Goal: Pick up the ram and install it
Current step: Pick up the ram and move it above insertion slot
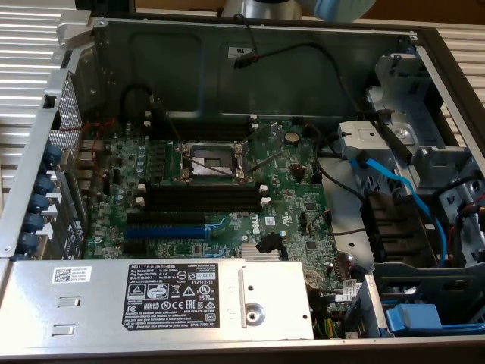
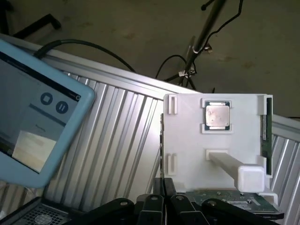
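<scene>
The ram (image 2: 265, 133) stands on edge in the white holder's (image 2: 187, 140) side slot, beside a CPU (image 2: 217, 115) and a white post (image 2: 234, 166) — the fingers (image 2: 152, 206) sit narrow, holding nothing. In the case (image 1: 265, 34), black memory slots (image 1: 201, 196) lie bare — a blue cable (image 1: 394, 182) keeps apart.

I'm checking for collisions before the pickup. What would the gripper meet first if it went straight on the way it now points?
Most likely the near corner of the white holder, which lies just ahead of the gripper; depth is unclear.
</scene>
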Controlling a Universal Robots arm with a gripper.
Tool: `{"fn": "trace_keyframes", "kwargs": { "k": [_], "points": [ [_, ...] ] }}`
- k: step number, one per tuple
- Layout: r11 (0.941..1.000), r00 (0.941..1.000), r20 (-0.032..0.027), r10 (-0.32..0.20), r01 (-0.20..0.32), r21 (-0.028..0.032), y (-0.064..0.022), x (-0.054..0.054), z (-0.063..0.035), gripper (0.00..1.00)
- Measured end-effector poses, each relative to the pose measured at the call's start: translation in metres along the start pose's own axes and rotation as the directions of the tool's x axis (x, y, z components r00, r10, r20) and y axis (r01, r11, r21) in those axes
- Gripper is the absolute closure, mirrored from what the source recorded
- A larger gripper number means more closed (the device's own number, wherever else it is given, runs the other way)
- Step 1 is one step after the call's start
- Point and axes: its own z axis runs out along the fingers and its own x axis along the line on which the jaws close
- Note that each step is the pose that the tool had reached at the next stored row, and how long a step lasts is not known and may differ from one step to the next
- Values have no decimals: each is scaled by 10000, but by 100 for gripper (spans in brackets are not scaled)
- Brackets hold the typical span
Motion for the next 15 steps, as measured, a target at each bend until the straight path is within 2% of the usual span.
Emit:
{"fn": "trace_keyframes", "kwargs": {
  "k": [3,5,6,7,10,11,15],
  "points": [
    [10000,10000,-13,2,-2,-4,0,0,-12,88],
    [10000,10000,-14,0,0,0,-34,22,-185,88],
    [10000,10000,-4,0,0,4,-77,38,-239,88],
    [10000,10000,12,0,0,6,-118,53,-282,88],
    [10000,9999,146,-2,1,50,-224,92,-383,88],
    [10000,9999,147,-1,1,49,-279,109,-402,88],
    [10000,9999,148,-2,1,49,-621,211,-448,88]
  ]
}}
